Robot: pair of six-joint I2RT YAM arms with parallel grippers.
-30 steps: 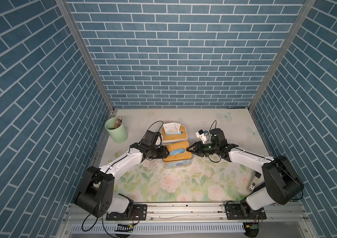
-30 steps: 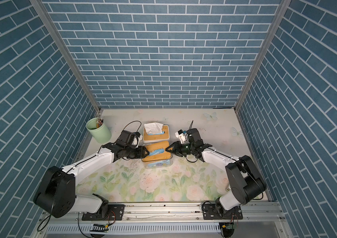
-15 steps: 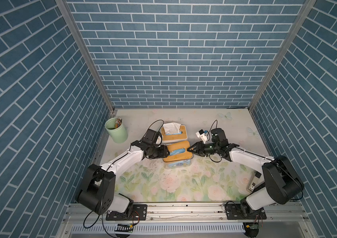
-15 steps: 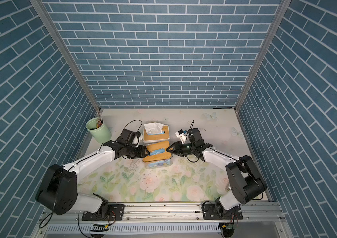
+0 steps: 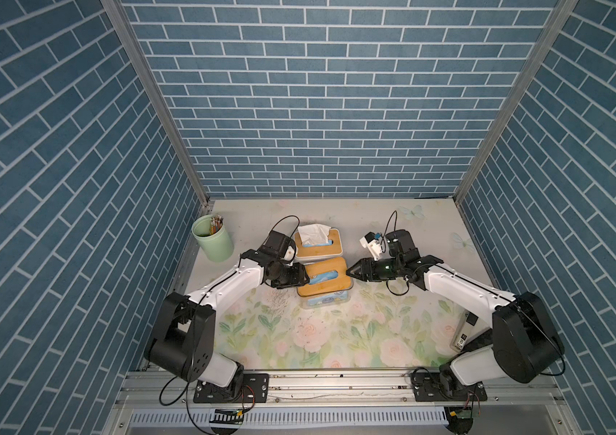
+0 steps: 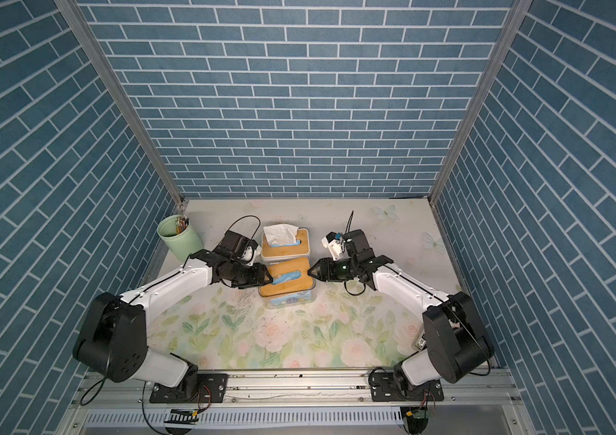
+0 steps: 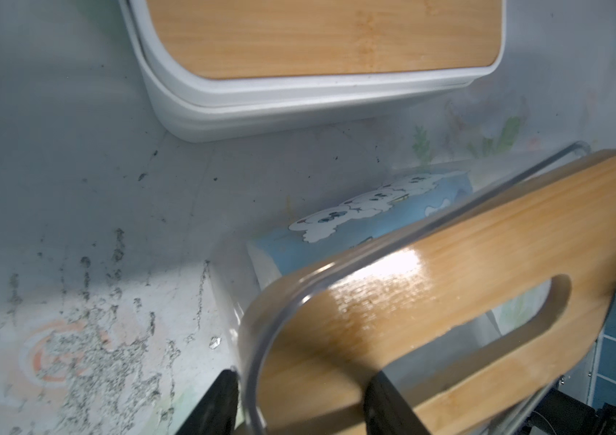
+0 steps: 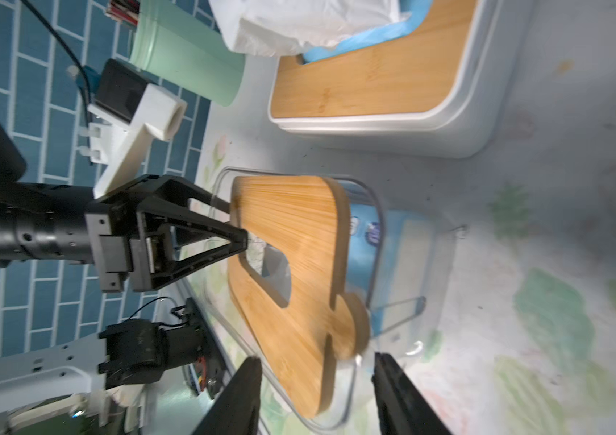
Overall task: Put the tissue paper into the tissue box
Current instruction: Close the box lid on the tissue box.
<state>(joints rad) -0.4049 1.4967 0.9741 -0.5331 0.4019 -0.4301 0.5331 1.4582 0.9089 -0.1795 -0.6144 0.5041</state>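
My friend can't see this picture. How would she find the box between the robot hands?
On the flowery table, two wooden-lidded boxes sit in the middle. Take the front box, the one nearer you. Its walls are clear, showing a blue tissue pack, while the white box behind has a tissue sticking out.

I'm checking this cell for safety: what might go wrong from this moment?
The bamboo lid sits tilted over the clear box, gripped at one end only by the left gripper; it may slip or seat crooked. The open right gripper straddles the lid's tab and could nudge the box.
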